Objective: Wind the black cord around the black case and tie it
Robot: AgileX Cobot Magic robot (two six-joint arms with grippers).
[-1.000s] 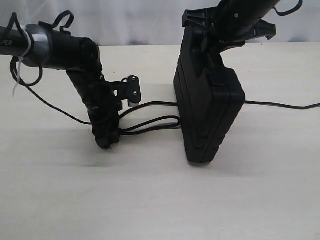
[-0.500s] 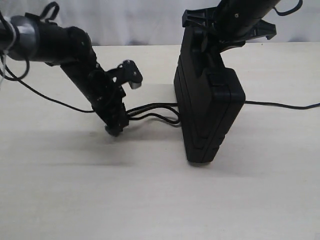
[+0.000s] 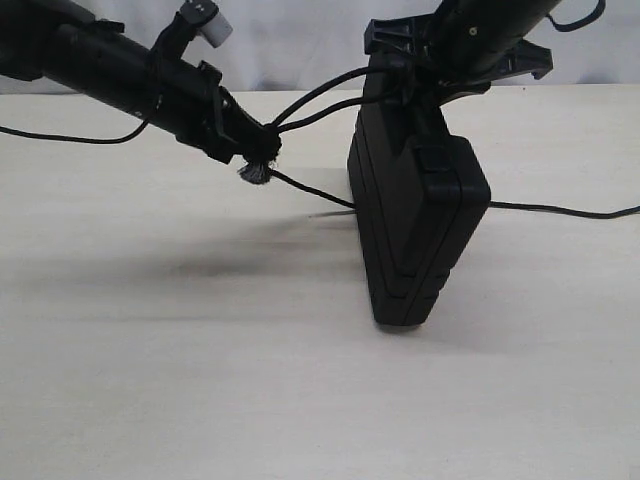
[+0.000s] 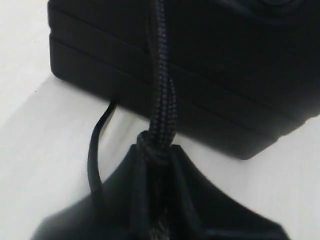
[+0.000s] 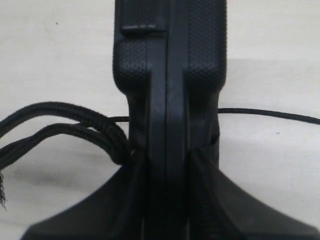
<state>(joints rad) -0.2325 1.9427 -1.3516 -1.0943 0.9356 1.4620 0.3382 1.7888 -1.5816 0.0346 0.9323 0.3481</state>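
Observation:
The black case (image 3: 418, 215) stands upright on its edge on the pale table, right of centre. My right gripper (image 3: 432, 72) is shut on its top edge, seen close in the right wrist view (image 5: 169, 160). My left gripper (image 3: 258, 148) is raised left of the case and shut on the black cord (image 3: 320, 100), with the frayed greyish tuft (image 3: 252, 174) hanging just below its tips. Two cord strands run in slack curves from it to the case's top by the right gripper; another strand (image 3: 312, 190) slopes down to the case's side. The left wrist view shows cord (image 4: 162, 95) leading straight to the case (image 4: 210, 65).
A thin black strand (image 3: 565, 209) trails across the table to the right from behind the case. The left arm's own thin cable (image 3: 70, 137) hangs over the table at far left. Pale tabletop (image 3: 250, 380) spreads in front of the case.
My left gripper has lifted from near the table up and to the right, pulling the cord strands off the surface until they arch loosely to the case's top. The case and right gripper have stayed put.

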